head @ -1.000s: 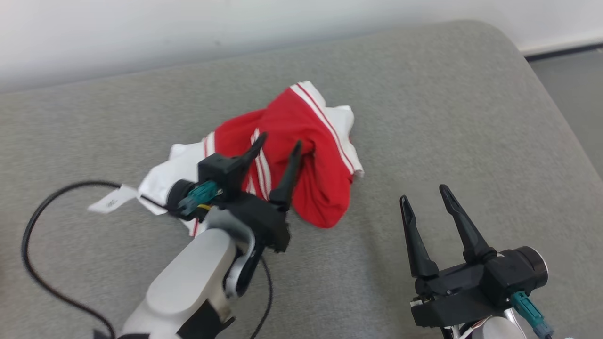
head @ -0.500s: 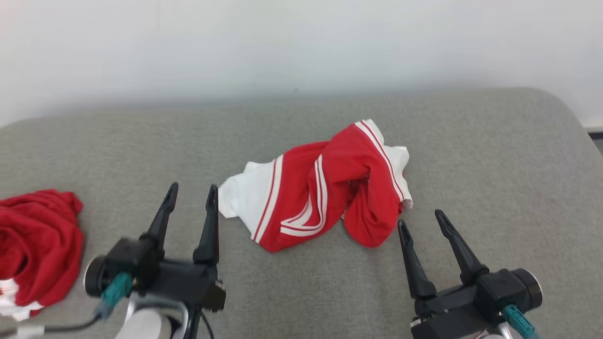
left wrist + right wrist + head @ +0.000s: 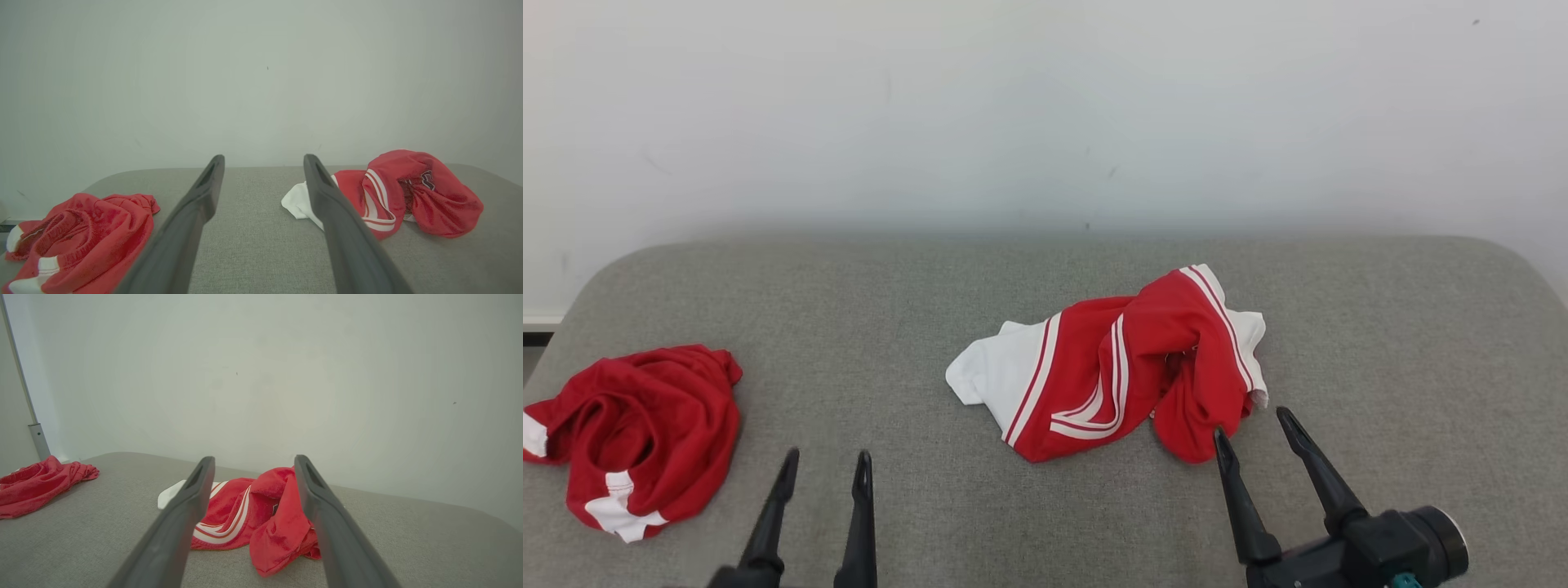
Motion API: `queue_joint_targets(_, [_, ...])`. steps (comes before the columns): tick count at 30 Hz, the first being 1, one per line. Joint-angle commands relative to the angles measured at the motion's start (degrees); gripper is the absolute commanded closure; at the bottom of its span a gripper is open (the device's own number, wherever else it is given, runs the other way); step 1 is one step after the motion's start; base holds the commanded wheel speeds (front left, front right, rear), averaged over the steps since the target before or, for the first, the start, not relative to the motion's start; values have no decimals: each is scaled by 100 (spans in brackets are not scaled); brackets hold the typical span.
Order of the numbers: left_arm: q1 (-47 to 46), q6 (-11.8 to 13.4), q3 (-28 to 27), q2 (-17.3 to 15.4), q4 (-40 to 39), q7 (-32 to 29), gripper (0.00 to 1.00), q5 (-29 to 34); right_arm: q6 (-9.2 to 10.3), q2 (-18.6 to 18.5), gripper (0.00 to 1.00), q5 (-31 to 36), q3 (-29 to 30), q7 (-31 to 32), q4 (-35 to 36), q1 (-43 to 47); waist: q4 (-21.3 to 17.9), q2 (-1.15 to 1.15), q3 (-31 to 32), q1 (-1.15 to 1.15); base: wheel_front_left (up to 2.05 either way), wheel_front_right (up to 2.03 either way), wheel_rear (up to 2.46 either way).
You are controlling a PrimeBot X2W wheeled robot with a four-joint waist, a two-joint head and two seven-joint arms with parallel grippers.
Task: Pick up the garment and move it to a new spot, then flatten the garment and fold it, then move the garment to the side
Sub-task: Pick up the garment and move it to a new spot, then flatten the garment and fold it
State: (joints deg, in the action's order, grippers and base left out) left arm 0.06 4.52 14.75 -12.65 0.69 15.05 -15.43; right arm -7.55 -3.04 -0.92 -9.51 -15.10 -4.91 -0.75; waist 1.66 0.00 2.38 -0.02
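Item: red-and-white striped garment (image 3: 1111, 376), crumpled mid bench (image 3: 1380, 343). My left claw (image 3: 827, 453) pulled back off it, jaws apart; right claw (image 3: 1250, 422) apart too (relocation looks done, flattening next).

Garment (image 3: 1094, 384) mid-cushion (image 3: 866, 327), second garment (image 3: 645, 433) well apart to its left, wall (image 3: 1045, 106) behind both.

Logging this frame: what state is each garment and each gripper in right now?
striped garment: crumpled in a heap mid-surface, not flattened or folded, not held.
red garment: bunched up near the left edge, nothing touching it.
left gripper: fingers open, empty.
right gripper: fingers open, empty, close to the striped garment's near edge.
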Motion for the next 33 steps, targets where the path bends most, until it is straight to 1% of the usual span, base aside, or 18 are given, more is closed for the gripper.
queue_joint_targets(1, [202, -38, -82, 86, -30, 17, 0, 81, 12, -44, 0, 18, -5, -7, 36, 131, 18, 0, 75, 2, 0, 0, 0])
queue_joint_targets(3, [363, -34, -206, 183, -80, 17, 0, 155, 12, -44, 0, 37, 12, -7, 61, 244, 27, 0, 111, 2, 0, 0, 0])
queue_joint_targets(5, [494, -82, -267, 236, -104, 18, 0, 362, 12, -41, 0, 43, 78, -7, 86, 348, 40, 0, 145, 2, 0, 0, 0])
queue_joint_targets(7, [632, -101, -338, 357, -82, 18, 0, 434, 12, -27, 0, 42, 126, -7, 101, 425, 40, 0, 172, 2, 0, 0, 0])
queue_joint_targets(13, [821, -315, -479, 536, -40, 18, 0, 752, 12, -4, 0, 83, 127, -7, 159, 593, 45, 0, 225, 2, 0, 0, 0])
queue_joint_targets(20, [849, -503, -640, 666, 20, 18, 0, 942, 12, 9, 0, 72, 70, -7, 135, 564, 29, 0, 235, 2, 0, 0, 0])
queue_joint_targets(33, [847, -653, -840, 822, 119, 18, 0, 1105, 12, 17, 0, -16, 30, -7, 108, 552, 7, 0, 251, 2, 0, 0, 0])
